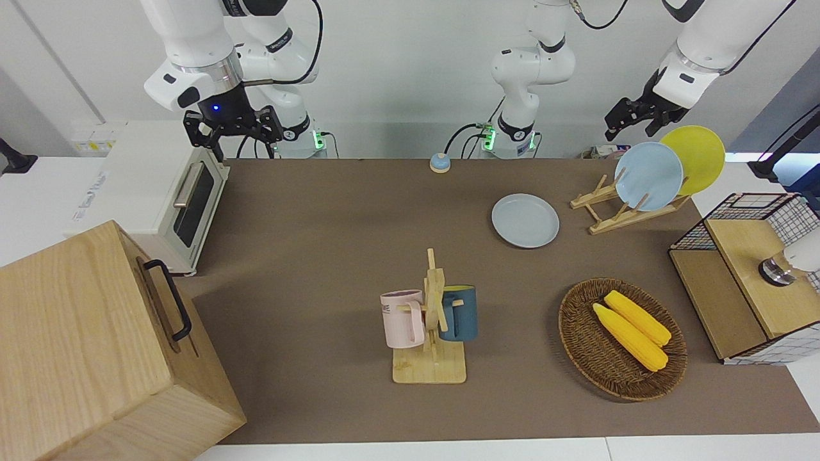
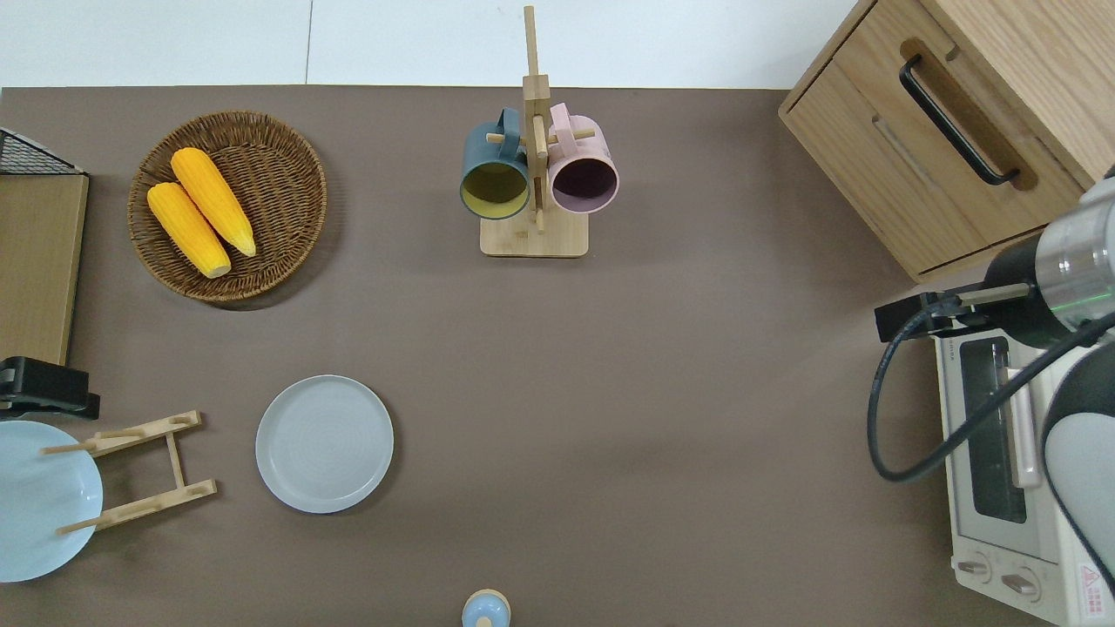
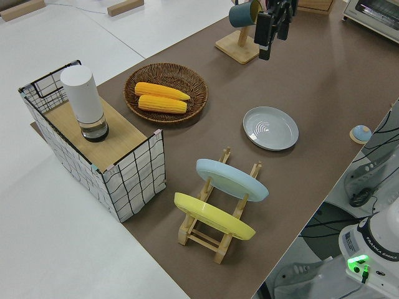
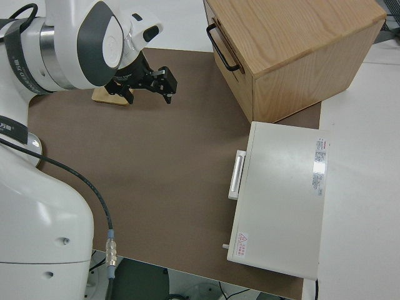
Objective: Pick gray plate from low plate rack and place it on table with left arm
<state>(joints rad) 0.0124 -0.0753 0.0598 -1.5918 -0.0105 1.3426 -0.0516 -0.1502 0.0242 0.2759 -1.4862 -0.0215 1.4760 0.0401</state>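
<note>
Nearest the robots, a small blue bell (image 2: pixel 485 610) sits at the table (image 2: pixel 662 392) edge, about mid-length. R arm parked. At the right arm's end a white toaster oven (image 1: pixel 182 211) stands w/ its glass door facing the table. Toward the left arm's end is the low plate rack (image 2: pixel 139 470), w/ a light blue plate (image 1: pixel 648 177) leaning in its pegs and a yellow plate (image 1: pixel 698 157) leaning one slot on, closer to the table end. The left gripper (image 1: pixel 634 116) hangs in the air, fingers spread and nothing between them; the overhead view has it over the table strip at the left arm's end, just past the light blue plate's rim, touching neither plate nor rack. The gray plate (image 2: pixel 324 443) lies flat on the table, rim up, just beside the rack on the side toward the right arm's end, w/ a small gap, abt level w/ the rack. Farther out, mid-table, a wooden mug tree (image 1: pixel 432 320) carries a pink mug (image 1: pixel 402 318) and a dark teal mug (image 1: pixel 459 312), one on each side. At a similar distance, toward the left arm's end, a wicker basket (image 2: pixel 287 157) holds two corn cobs (image 2: pixel 200 212) side by side. At that table end a wire-sided box (image 3: pixel 134 174) has a white cylinder (image 3: pixel 84 103) standing on its wooden top. Farthest, at the right arm's end, a wooden cabinet (image 1: pixel 90 346) w/ a black handle sits at the table corner.
</note>
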